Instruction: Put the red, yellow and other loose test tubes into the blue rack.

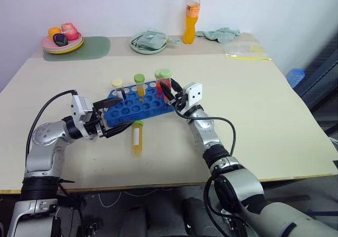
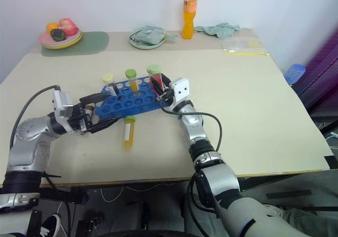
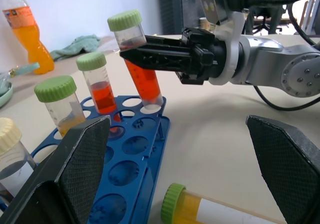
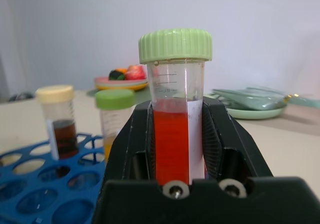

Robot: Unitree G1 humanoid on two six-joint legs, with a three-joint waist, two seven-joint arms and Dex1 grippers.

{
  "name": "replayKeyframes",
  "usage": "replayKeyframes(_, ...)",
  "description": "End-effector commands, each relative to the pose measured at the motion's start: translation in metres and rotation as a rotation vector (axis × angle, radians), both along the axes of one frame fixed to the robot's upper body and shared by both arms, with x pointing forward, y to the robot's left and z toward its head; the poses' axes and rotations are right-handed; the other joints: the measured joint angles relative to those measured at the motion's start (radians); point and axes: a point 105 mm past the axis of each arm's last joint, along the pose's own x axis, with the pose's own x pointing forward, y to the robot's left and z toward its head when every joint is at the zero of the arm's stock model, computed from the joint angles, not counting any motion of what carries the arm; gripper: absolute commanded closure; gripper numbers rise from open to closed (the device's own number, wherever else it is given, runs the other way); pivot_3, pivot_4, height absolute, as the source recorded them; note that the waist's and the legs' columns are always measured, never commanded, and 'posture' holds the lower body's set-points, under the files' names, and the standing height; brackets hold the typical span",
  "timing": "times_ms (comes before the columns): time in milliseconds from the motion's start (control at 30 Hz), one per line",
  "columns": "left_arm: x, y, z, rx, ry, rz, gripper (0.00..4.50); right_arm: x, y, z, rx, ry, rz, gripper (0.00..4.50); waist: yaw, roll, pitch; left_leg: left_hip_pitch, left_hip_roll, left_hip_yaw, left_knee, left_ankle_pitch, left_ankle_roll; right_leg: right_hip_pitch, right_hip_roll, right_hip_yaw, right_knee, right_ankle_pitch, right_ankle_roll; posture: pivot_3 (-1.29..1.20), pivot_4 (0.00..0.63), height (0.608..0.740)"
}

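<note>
While the right gripper clamps a green-capped red tube with its tip in a corner hole of the blue rack mid-surface, the left gripper gapes wide and empty at the rack's near end, beside a yellow tube lying loose

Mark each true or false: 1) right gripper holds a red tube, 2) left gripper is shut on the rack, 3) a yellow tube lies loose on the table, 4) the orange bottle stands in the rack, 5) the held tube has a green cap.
1) True. The right gripper is clamped on the red tube, its bottom at a hole of the blue rack.
2) False. The left gripper is open, its fingers at the rack's near end, gripping nothing.
3) True. The yellow tube lies on its side on the table in front of the rack.
4) False. The orange bottle stands at the table's far edge.
5) True.
</note>
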Motion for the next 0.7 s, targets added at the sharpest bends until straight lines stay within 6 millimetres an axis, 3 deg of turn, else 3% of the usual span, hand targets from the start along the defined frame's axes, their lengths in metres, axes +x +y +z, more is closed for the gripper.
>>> replayKeyframes(33,-0.003,0.003,0.016,-0.009,-0.056,0.0,0.0,-0.001,0.008,0.009,0.032,-0.017,0.018,3.73,0.0,0.0,0.0,0.0,0.0,0.0,0.0,0.0,0.0,0.0,0.0,0.0,0.0,0.0,0.0,0.0,0.15,0.74)
replayKeyframes(367,-0.007,0.001,0.021,-0.008,-0.06,0.007,0.0,-0.008,0.026,0.013,0.031,-0.033,0.068,3.73,0.0,0.0,0.0,0.0,0.0,-0.001,0.0,0.0,0.0,0.0,0.0,0.0,0.0,0.0,0.0,0.0,0.15,0.74)
replayKeyframes(700,-0.008,-0.001,0.023,-0.007,-0.061,0.006,0.0,0.0,0.013,0.003,0.029,0.01,0.011,3.73,0.0,0.0,0.0,0.0,0.0,-0.001,0.0,0.0,0.0,0.0,-0.001,0.0,0.0,0.0,0.0,0.0,0.15,0.74)
